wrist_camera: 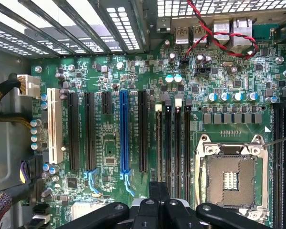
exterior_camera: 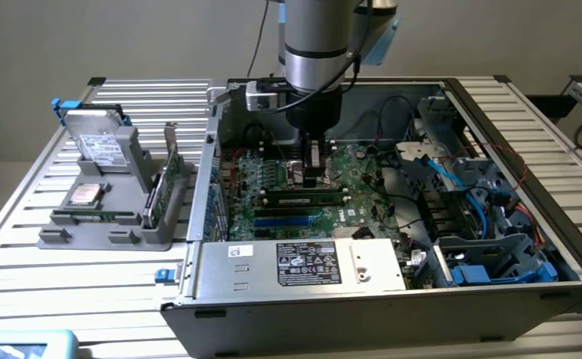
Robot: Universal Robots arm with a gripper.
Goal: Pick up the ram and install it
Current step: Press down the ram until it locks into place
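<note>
gripper (exterior_camera: 314, 179): shut, empty, low over board (wrist_camera: 133, 95) | ram (exterior_camera: 304, 200): lying in slot, apparently seated | left: little, judging by stick's position

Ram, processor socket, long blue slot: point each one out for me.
ram (exterior_camera: 306, 200), exterior view, on its green side face near the pale label
processor socket (wrist_camera: 231, 179), wrist view, on the middle of its pin field
blue slot (wrist_camera: 124, 131), wrist view, about halfway along its length
</note>
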